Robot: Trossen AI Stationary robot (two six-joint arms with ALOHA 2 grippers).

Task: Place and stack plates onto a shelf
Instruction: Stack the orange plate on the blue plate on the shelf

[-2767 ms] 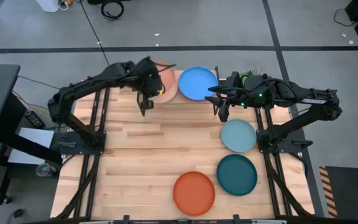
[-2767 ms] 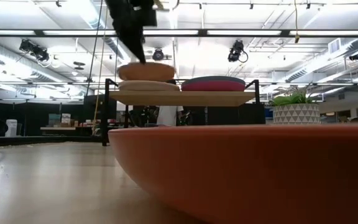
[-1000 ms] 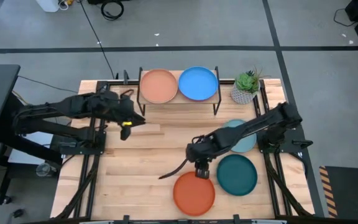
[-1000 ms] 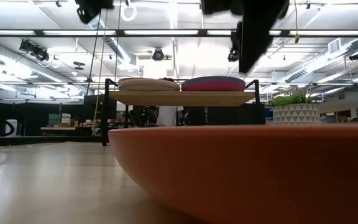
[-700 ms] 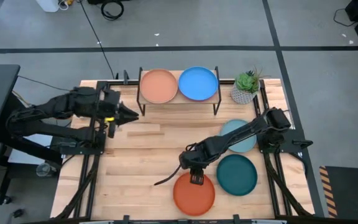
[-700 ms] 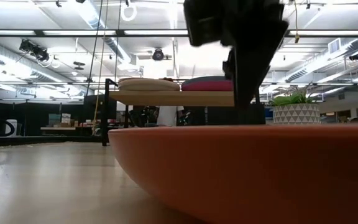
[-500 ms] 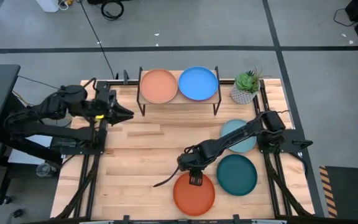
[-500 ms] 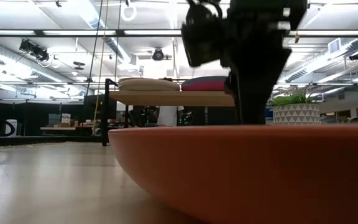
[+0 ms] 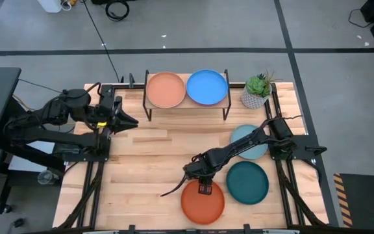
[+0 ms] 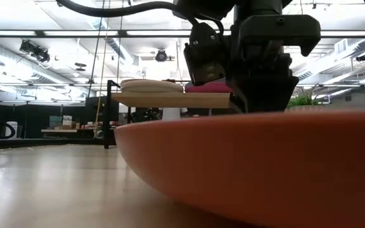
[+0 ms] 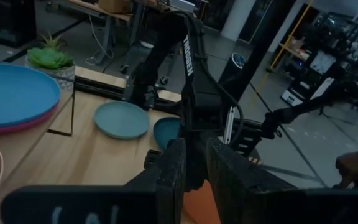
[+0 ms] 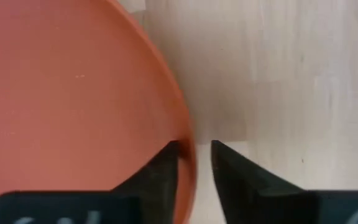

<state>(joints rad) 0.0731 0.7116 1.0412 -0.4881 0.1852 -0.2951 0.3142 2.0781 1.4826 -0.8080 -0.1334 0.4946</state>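
Note:
The orange plate lies near the table's near edge. My right gripper points down at the plate's far rim and is closing on it. The dark teal plate and the pale blue plate lie flat to the right. The shelf stands at the far edge. It carries a stack topped by the tan-peach plate and the bright blue plate on the magenta plate. My left gripper hangs empty near the table's left edge, its fingers a narrow gap apart. My right gripper straddles the orange plate's far rim, one finger inside the plate on its upper face and one finger outside the rim. The fingers come from above, pointing down. The plate sits tilted in the low view, its rim rising toward the right.
A potted plant stands right of the shelf at the far right. Bare wooden tabletop lies between the shelf and the orange plate. The right arm reaches over the pale blue plate.
My right gripper has gone toward the near edge and down onto the orange plate's far rim. The plate, which lay level, now sits tilted. My left arm has drawn back toward the table's left edge, away from the shelf.

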